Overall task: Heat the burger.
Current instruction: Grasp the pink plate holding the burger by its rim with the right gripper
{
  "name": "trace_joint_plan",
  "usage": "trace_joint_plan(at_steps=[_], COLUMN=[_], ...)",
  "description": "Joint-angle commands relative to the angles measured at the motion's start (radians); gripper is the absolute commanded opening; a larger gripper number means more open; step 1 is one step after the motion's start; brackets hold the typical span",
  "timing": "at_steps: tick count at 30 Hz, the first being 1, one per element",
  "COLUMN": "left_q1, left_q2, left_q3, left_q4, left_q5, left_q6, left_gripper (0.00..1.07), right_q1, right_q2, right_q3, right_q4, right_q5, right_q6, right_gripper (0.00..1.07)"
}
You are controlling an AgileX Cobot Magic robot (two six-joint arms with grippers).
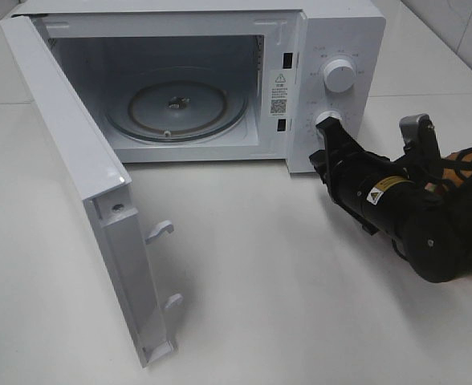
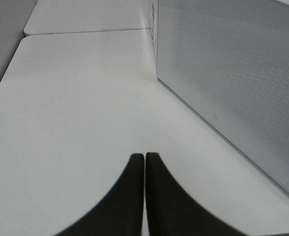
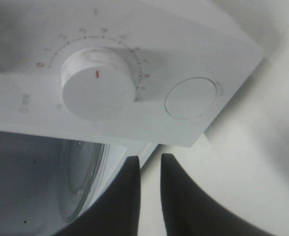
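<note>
I can see the burger only in part, at the right edge of the high view, behind my right gripper. The microwave (image 1: 340, 32) stands at the back of the table (image 1: 300, 305) with its door (image 1: 67, 136) swung wide to the left. On the oven floor lies the glass turntable (image 1: 188, 108), and nothing sits on it.

My right gripper (image 3: 149, 158) is at the control panel, on the right of the oven's front. In the high view its tip covers the lower part of that panel, below the upper knob (image 1: 339, 76). My wrist view shows a white dial (image 3: 98, 83) with a small red mark, and beside it a flat round button (image 3: 191, 98). My fingers (image 3: 130, 196) point at the panel's edge just past these two, with the open cavity and the edge of the glass plate off to one side. The fingers stand a narrow slit apart, and nothing is between them. Whether the tips touch the panel I cannot tell.

My left gripper (image 2: 144, 156) does not show in the high view. In its own view the two fingers are pressed together, holding nothing, above bare table. A grey dotted panel (image 2: 233, 73) rises beside them, well apart from the tips.
</note>
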Motion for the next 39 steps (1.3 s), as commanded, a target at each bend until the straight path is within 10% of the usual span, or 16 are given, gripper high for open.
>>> trace_joint_plan(at_steps=[1, 22, 39], left_q1=[-0.005, -0.005, -0.005], left_q2=[-0.019, -0.019, -0.019], left_q3=[0.003, 0.003, 0.003], left_q4=[-0.003, -0.003, -0.003], left_q5=[-0.01, -0.01, -0.01], left_q6=[0.0, 0.0, 0.0], left_gripper=[0.0, 0.0, 0.0], right_q1=[-0.005, -0.005, -0.005], right_q2=[-0.014, -0.017, -0.264], right_q3=[-0.002, -0.003, -0.005], right_q4=[-0.053, -0.328, -0.427], right_q5=[-0.054, -0.113, 0.463], right_q6=[-0.136, -0.813, -1.068], right_gripper=[0.15, 0.19, 0.22])
